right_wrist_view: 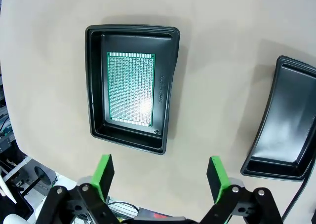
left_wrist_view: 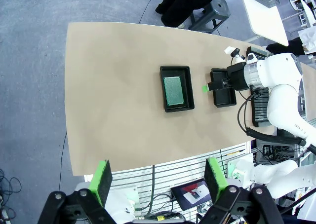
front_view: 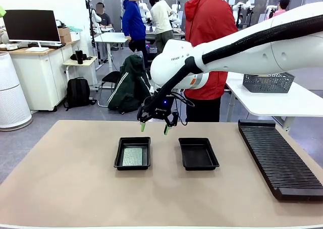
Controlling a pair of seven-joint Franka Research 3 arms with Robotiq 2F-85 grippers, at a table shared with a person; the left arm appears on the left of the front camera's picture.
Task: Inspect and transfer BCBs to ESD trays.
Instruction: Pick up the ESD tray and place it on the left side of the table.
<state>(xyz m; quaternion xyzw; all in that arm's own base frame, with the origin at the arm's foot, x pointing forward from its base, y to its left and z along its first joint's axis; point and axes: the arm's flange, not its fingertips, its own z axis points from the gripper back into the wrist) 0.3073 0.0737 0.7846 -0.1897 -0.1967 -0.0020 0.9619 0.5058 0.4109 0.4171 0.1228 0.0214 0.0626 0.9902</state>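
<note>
1 BCB (right_wrist_view: 131,90) lies in an ESD tray (right_wrist_view: 96,81), the other tray (right_wrist_view: 289,135) cropped; right gripper (right_wrist_view: 160,162) and left gripper (left_wrist_view: 158,165) gape empty.

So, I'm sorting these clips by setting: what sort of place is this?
Probably a robotics lab or shared workshop: the right gripper hangs open over a table with an ESD tray holding a BCB, and behind stand a monitor and people at other tables.

The white right arm (front_view: 262,56) has a black cable sleeve (front_view: 262,37) and green-padded hand (front_view: 154,128).
</note>
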